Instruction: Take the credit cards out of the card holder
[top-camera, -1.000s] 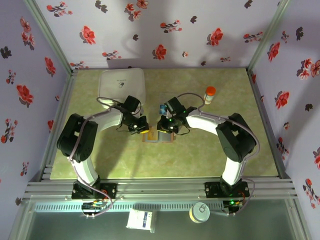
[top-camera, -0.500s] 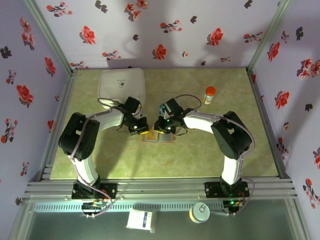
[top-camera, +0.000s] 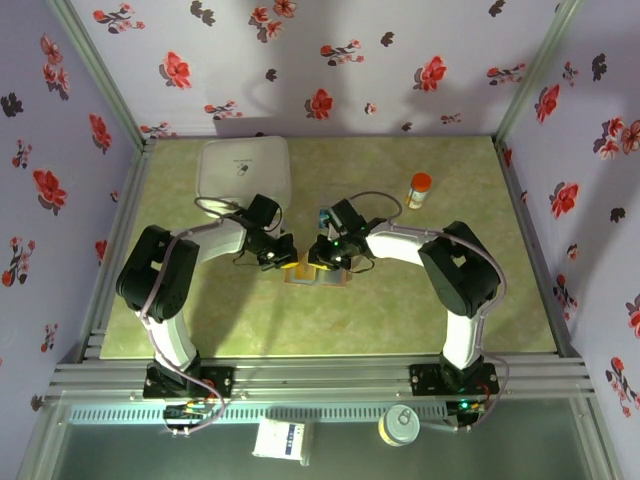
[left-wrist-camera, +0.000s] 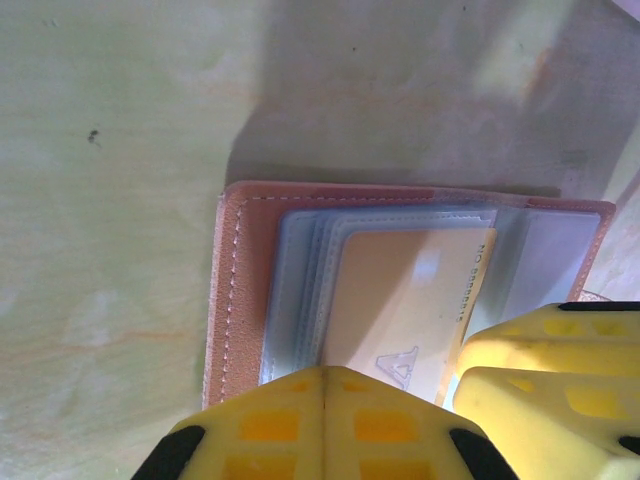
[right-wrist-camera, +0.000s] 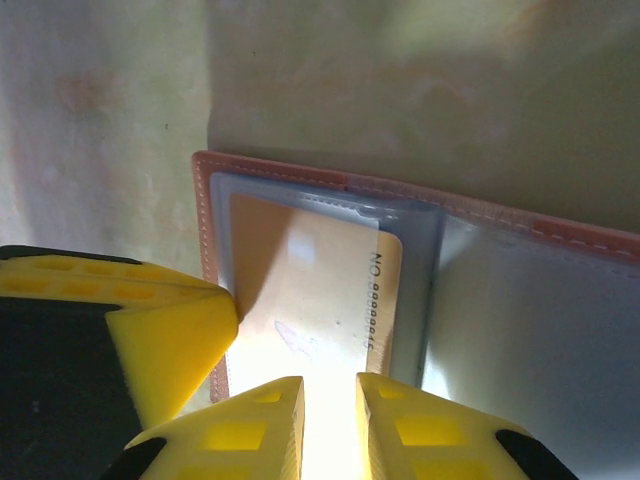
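Card holder (top-camera: 318, 273) lies spread open and flat near the middle of the green bench (top-camera: 420, 310), tan leather rim outward, grey-blue lining and clear sleeves facing up. A yellow-orange card (left-wrist-camera: 400, 290) sits in the top sleeve, with a row of print along one long edge and a triangular mark further in.

My left fingers (left-wrist-camera: 260, 435) are clenched tight together with nothing between them, their tips down on the sleeve stack at the 6 o'clock edge of my left wrist view. From above, they meet the holder at its 10 o'clock corner.

My right fingers (right-wrist-camera: 425, 435) come in at the holder's 12 o'clock side. They stand a narrow slit apart, tips on the near end of the yellow-orange card, where the glare is strong. They do not pinch the card's edge. The two sets of fingers sit just beside each other over the same half of the holder.

A white rounded box (top-camera: 243, 168) rests at 11 o'clock from the holder, and an orange-capped bottle (top-camera: 420, 188) stands upright at 2 o'clock, well apart.
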